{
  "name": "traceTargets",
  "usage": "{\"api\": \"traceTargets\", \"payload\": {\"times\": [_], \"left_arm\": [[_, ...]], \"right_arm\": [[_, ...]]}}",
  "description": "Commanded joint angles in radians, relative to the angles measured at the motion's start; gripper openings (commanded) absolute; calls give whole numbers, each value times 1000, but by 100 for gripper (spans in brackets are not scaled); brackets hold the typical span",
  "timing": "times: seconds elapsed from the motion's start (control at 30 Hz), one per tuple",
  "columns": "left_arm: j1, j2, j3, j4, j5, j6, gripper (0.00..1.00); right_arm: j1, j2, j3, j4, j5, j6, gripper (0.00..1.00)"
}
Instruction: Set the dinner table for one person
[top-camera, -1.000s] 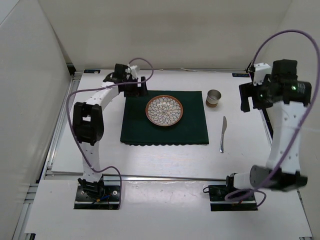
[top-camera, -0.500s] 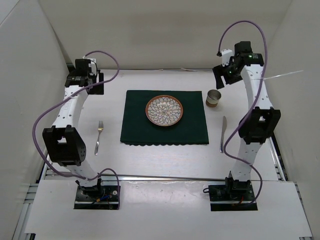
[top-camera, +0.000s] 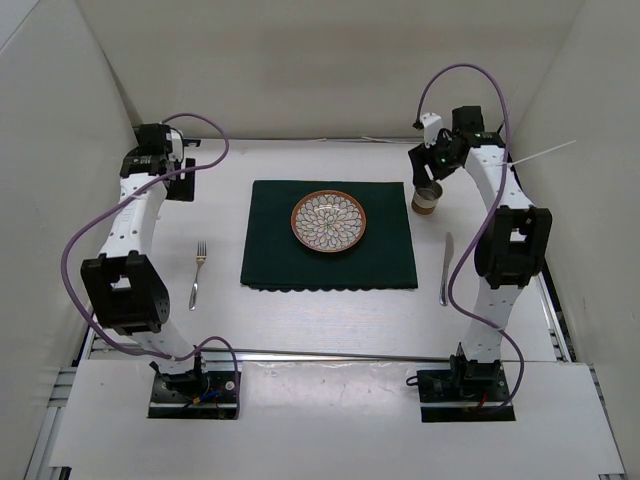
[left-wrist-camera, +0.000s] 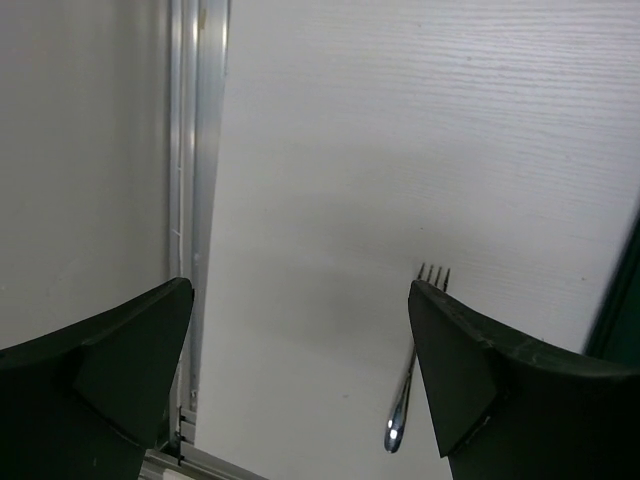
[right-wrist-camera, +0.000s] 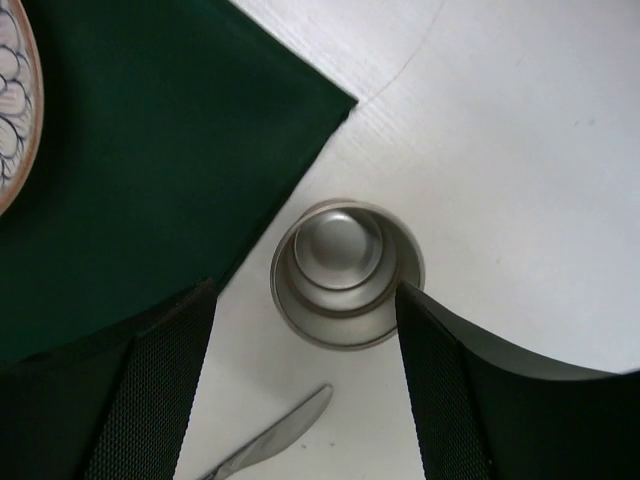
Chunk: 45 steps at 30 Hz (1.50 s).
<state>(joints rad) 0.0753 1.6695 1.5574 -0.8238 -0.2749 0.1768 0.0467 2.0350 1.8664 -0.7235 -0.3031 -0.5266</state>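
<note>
The white dinner table (top-camera: 330, 310) holds a dark green placemat (top-camera: 329, 250) with a patterned plate (top-camera: 329, 222) on it. A fork (top-camera: 197, 272) lies left of the mat and a knife (top-camera: 446, 268) right of it. A steel cup (top-camera: 427, 200) stands by the mat's far right corner. My left gripper (top-camera: 178, 185) is open and empty at the far left. In its wrist view (left-wrist-camera: 300, 290) it hangs above the bare table with the fork (left-wrist-camera: 408, 385) nearby. My right gripper (top-camera: 425, 175) is open above the cup (right-wrist-camera: 347, 272), with one finger on each side (right-wrist-camera: 303, 290).
White walls enclose the table on the left, back and right. A metal rail (left-wrist-camera: 195, 150) runs along the table's left edge. The right wrist view shows the mat's corner (right-wrist-camera: 150, 150), the plate's rim (right-wrist-camera: 10, 100) and the knife's blade (right-wrist-camera: 270, 440).
My left arm swung from the mat's far left corner out to the far left, and the fork now lies left of the mat. My right arm moved from the right side to over the cup.
</note>
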Motion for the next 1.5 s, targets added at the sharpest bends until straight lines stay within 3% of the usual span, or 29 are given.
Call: {"api": "traceTargets", "payload": {"times": [0.0, 1.0, 1.1, 1.2, 1.27, 1.3, 1.47], "left_arm": [[33, -53, 55, -3, -37, 32, 100], [132, -42, 96, -12, -9, 13, 100], [132, -42, 96, -12, 0, 4, 100], [132, -42, 86, -12, 0, 4, 100], [132, -42, 76, -12, 0, 4, 100], [132, -42, 76, -12, 0, -6, 100], [132, -42, 67, -12, 9, -16, 100]], "right_arm": [[15, 14, 45, 70, -48, 14, 75], [35, 60, -99, 52, -10, 47, 59], [35, 80, -90, 42, 1, 46, 49], [35, 91, -75, 42, 10, 46, 28], [44, 91, -61, 42, 19, 46, 7], [44, 91, -47, 33, 19, 46, 3], [55, 91, 11, 22, 30, 46, 0]]}}
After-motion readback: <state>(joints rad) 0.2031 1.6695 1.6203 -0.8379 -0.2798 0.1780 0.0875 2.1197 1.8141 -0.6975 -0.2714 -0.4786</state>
